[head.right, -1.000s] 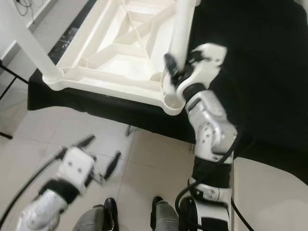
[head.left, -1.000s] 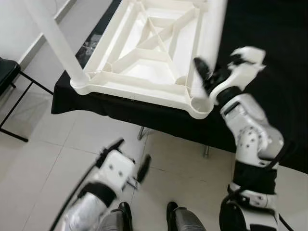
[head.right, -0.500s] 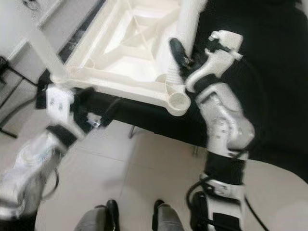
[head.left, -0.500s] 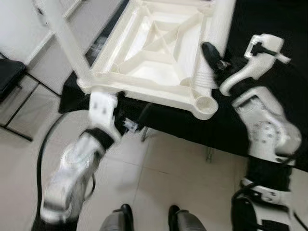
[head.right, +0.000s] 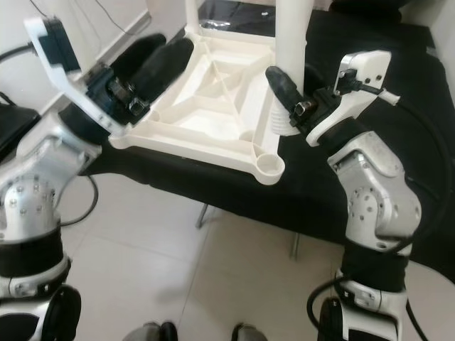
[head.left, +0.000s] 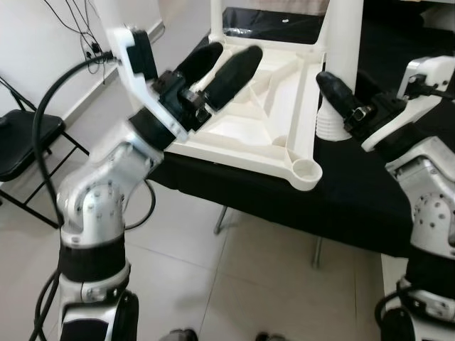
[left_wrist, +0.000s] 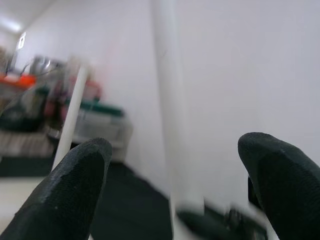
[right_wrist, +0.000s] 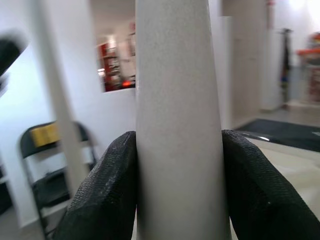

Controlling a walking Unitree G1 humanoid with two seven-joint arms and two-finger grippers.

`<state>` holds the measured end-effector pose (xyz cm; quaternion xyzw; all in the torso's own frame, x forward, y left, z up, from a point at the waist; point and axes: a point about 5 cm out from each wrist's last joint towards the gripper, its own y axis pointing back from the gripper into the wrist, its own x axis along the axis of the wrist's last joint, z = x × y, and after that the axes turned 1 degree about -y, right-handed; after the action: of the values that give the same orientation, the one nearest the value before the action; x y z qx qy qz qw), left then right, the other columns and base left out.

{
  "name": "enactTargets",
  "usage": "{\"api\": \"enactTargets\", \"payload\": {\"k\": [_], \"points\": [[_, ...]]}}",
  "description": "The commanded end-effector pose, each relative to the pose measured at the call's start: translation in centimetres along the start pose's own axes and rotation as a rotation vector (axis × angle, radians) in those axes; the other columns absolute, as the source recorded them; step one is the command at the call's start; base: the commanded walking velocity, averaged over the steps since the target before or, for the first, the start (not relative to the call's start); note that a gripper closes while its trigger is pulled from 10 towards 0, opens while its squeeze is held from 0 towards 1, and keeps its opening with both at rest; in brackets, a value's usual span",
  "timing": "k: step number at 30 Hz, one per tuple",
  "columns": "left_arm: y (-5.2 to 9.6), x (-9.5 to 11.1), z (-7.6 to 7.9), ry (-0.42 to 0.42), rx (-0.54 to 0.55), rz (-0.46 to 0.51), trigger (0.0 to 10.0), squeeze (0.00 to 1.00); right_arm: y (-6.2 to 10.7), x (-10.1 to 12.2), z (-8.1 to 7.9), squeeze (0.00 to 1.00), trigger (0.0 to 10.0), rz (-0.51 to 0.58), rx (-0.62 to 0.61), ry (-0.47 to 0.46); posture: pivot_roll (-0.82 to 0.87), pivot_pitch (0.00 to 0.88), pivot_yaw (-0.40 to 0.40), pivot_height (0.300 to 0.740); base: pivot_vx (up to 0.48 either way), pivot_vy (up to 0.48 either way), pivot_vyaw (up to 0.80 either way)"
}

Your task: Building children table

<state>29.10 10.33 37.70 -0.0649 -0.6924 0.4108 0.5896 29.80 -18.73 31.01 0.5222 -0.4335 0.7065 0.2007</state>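
A white plastic table top [head.left: 242, 160] lies upside down on a black-clothed table [head.left: 355, 206]. My right gripper [head.right: 291, 89] is shut on a white table leg [head.right: 293, 42], held upright; in the right wrist view both fingers press the leg [right_wrist: 177, 125]. The leg's ribbed end [head.left: 328, 126] hangs by the rim, just behind the empty corner socket [head.left: 307, 170]. My left gripper [head.left: 224, 60] is open above the top's near left corner. In the left wrist view a blurred white leg [left_wrist: 170, 125] stands ahead between its fingers [left_wrist: 75, 185].
A black folding chair [head.left: 21, 142] stands to my left by the white wall, where cables [head.left: 78, 28] hang. Another white leg [head.right: 192, 14] rises from the top's far left corner. Pale floor tiles [head.left: 234, 284] lie below the table's near edge.
My left arm has swung up from about table height to above the table top's near left corner. The camera has tilted up. My right gripper keeps its hold on the leg.
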Motion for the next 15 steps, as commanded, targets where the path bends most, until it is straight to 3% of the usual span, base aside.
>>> {"api": "enactTargets", "payload": {"k": [1,3,7,10,15], "points": [[-0.6,1.0,-0.5,-0.032,-0.012,0.008,10.0,0.0,-0.4,0.2,-1.7,0.0,10.0,0.014,0.097,0.035,0.01,0.076,-0.001,0.74,0.0,0.0,0.0],[-2.0,1.9,-0.7,-0.059,-0.03,0.011,10.0,0.0,-0.7,-0.1,-2.8,0.0,10.0,0.009,0.152,0.036,0.01,0.07,0.002,0.74,0.0,0.0,0.0],[-2.9,2.4,-0.9,-0.063,-0.041,0.015,10.0,0.0,-0.8,-0.3,-3.3,0.0,10.0,0.01,0.177,0.031,0.01,0.066,0.007,0.74,0.0,0.0,0.0],[-4.3,2.2,-1.1,-0.047,-0.031,0.005,10.0,0.0,-0.9,-0.8,-5.1,0.0,10.0,0.007,0.238,0.01,0.0,0.066,0.012,0.74,0.0,0.0,0.0],[-4.9,1.8,-1.6,-0.047,0.005,-0.008,10.0,0.0,-0.8,-1.1,-6.0,0.0,10.0,0.0,0.272,0.006,0.0,0.068,0.017,0.74,0.0,0.0,0.0]]}}
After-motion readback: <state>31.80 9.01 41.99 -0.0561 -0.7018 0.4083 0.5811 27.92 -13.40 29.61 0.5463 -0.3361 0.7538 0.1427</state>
